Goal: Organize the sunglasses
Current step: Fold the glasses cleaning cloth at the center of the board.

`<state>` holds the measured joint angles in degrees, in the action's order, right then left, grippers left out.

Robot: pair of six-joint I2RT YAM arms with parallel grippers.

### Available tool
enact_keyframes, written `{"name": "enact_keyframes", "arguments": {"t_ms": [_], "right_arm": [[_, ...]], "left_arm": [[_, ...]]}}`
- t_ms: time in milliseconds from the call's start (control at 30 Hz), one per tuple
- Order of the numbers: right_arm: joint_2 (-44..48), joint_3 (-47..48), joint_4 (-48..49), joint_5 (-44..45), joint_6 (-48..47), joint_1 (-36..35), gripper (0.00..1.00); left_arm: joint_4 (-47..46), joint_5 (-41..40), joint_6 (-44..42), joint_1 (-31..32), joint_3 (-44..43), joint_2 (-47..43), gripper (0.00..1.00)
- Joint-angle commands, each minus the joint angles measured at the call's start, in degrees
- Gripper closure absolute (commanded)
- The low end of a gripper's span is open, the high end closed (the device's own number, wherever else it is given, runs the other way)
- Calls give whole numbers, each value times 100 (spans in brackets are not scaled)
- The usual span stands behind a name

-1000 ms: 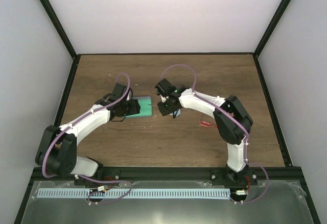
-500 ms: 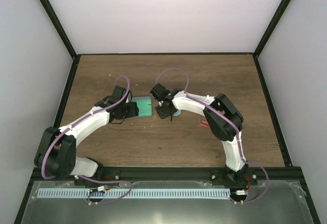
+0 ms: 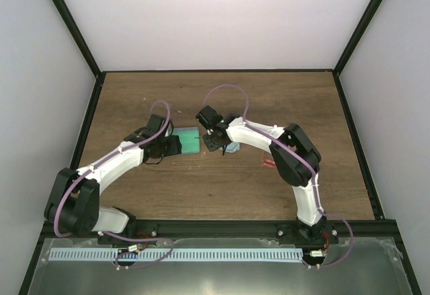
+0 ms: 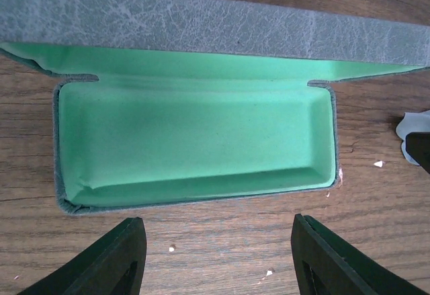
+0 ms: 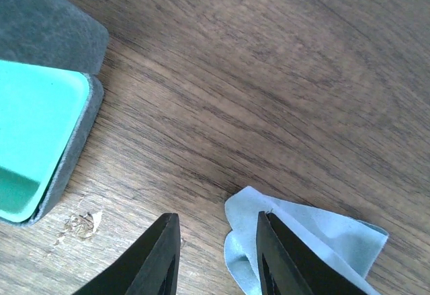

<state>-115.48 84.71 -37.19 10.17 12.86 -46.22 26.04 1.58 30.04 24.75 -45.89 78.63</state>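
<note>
Counts on the counter: 1 grey-blue case with green lining, 1 light blue cloth, 1 pair of red sunglasses, only partly visible past the right arm. 2 arms, 1 end effector each: left end effector and right end effector.

The open case lies left of centre on the bench. The cloth lies just right of it, apart. The sunglasses lie farther right, partly hidden by the right arm. The left fingers hang open by the case's front edge. The right fingers hang between case and cloth.
</note>
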Motion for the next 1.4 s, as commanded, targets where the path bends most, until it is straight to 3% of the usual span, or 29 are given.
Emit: {"name": "enact_keyframes", "arguments": {"t_ms": [0, 233, 367, 633, 1300, 1333, 1367], "right_arm": [[-169, 61, 88, 75, -12, -20, 67], [-296, -269, 374, -577, 398, 279, 69], [-306, -458, 424, -774, 484, 368, 74], [-287, -570, 427, -858, 508, 368, 99], [916, 23, -105, -1534, 638, 368, 99], [868, 6, -121, -1423, 598, 368, 94], [793, -10, -151, -1309, 555, 368, 82]], "left_arm": [[-21, -56, 1, 21, 106, -134, 38], [-99, -60, 109, 21, 328, -254, 38], [-86, -106, 157, 20, 390, -324, 39], [-99, -102, 178, 21, 505, -382, 39], [-297, 91, 241, 21, 527, -358, 39], [-315, 105, 259, 21, 520, -343, 38], [-333, 105, 283, 20, 513, -321, 39]]}}
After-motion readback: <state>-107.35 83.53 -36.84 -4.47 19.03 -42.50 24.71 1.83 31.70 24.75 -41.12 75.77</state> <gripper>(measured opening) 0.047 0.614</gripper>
